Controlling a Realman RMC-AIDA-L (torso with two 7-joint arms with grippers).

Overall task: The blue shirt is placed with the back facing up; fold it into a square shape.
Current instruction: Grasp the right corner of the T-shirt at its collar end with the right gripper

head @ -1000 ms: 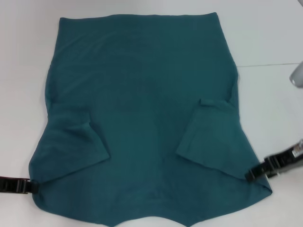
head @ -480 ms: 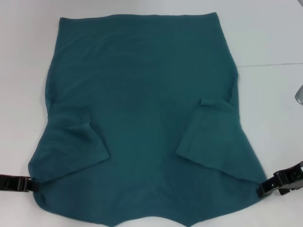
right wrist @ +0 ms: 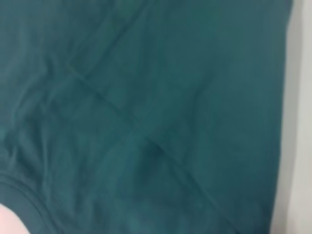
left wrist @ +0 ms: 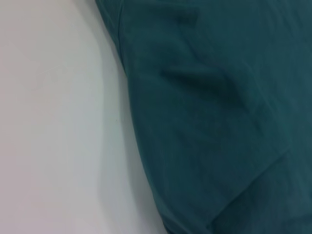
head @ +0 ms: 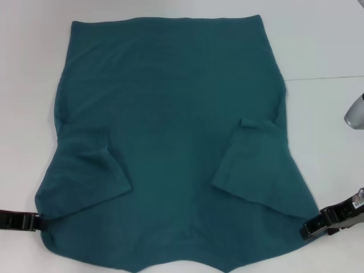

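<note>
Head view downward; both wrist views seemingly close, sharing blue shirt [head: 170, 131].

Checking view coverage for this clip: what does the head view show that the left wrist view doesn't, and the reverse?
Only the head view shows the whole shirt with both sleeves folded inward, the left tool at its near left corner, the right tool at its near right corner, and a grey object at the far right. Unlike the head view, the left wrist view gives a close look at the shirt's side edge and creases. Both show the shirt on the white table.
</note>
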